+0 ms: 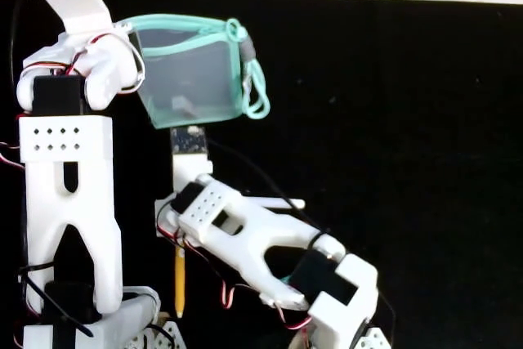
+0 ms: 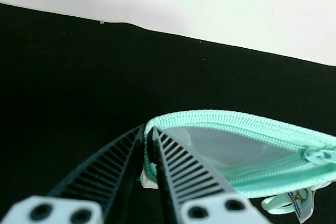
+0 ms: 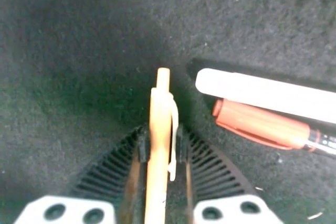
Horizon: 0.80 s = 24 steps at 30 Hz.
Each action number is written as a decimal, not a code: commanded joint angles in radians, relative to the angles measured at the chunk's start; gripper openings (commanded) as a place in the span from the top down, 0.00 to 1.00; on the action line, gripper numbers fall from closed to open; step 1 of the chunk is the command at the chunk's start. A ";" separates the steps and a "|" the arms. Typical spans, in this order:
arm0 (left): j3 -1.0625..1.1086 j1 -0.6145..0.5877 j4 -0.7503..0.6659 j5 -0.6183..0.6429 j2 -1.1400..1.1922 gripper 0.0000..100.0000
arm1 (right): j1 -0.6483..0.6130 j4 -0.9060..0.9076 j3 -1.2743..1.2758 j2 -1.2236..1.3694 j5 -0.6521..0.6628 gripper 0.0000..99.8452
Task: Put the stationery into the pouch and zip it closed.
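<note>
A mint-green pouch (image 1: 192,79) with clear sides hangs above the table at the back left. My left gripper (image 2: 148,132) is shut on its zipper rim at one end (image 1: 131,59). The pouch mouth (image 2: 236,140) gapes, with the zipper pull (image 2: 315,157) at the far end. A small item (image 1: 181,105) lies inside. My right gripper (image 3: 160,132) is shut on a yellow-orange pen (image 3: 159,124), low over the table; the pen (image 1: 178,284) pokes out from under the right arm (image 1: 245,234). A white marker (image 3: 268,92) and an orange-red marker (image 3: 260,125) lie beside it.
The table is covered in black cloth (image 1: 409,120), with a white wall behind its far edge. A mint strap loop (image 1: 257,91) dangles from the pouch's right side. The white marker's end (image 1: 278,202) shows beside the right arm.
</note>
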 commanded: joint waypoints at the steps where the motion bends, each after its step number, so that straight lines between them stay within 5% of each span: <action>1: 0.005 -0.005 -0.006 0.006 0.016 0.99 | -0.004 -0.012 -0.002 -0.002 -0.009 0.99; 24: 0.005 -0.007 -0.008 0.006 0.016 0.99 | 0.122 0.099 -0.008 -0.289 -0.005 0.99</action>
